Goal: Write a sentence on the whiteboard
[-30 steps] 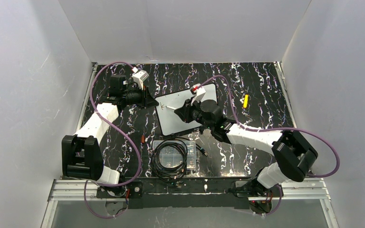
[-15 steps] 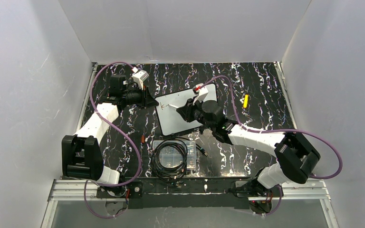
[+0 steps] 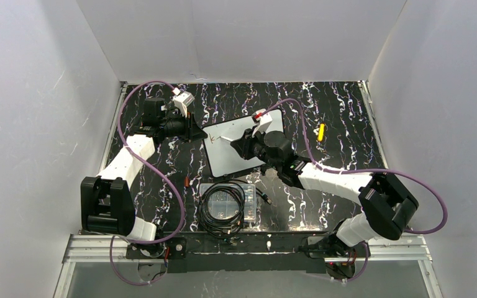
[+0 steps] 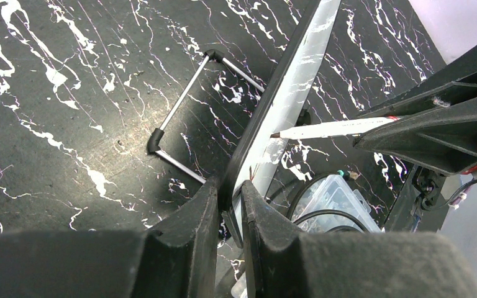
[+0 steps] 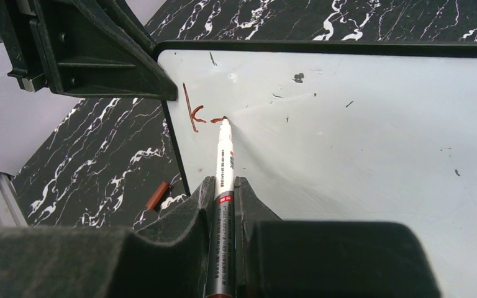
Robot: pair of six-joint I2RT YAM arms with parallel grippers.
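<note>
The whiteboard [image 3: 223, 158] stands tilted at mid-table, black-rimmed. My left gripper [image 3: 199, 133] is shut on its left rim [image 4: 267, 118], one finger on each side of the edge, as the left wrist view [image 4: 228, 189] shows. My right gripper [image 5: 225, 181] is shut on a white marker [image 5: 225, 158]. The marker's tip touches the board near its upper left corner. Of the sentence [image 5: 194, 113], a reddish-brown "k" and a short stroke beside it are on the board. The marker [image 4: 335, 127] also shows in the left wrist view, reaching the board face.
A clear plastic box with coiled black cable [image 3: 227, 205] lies in front of the board. A brown marker cap [image 3: 187, 182] lies left of it. A yellow object [image 3: 321, 131] rests to the right. The board's wire foot [image 4: 186, 118] stands behind it.
The right arm has shifted slightly to the right while the marker stays at the board's upper left. The left arm has not moved.
</note>
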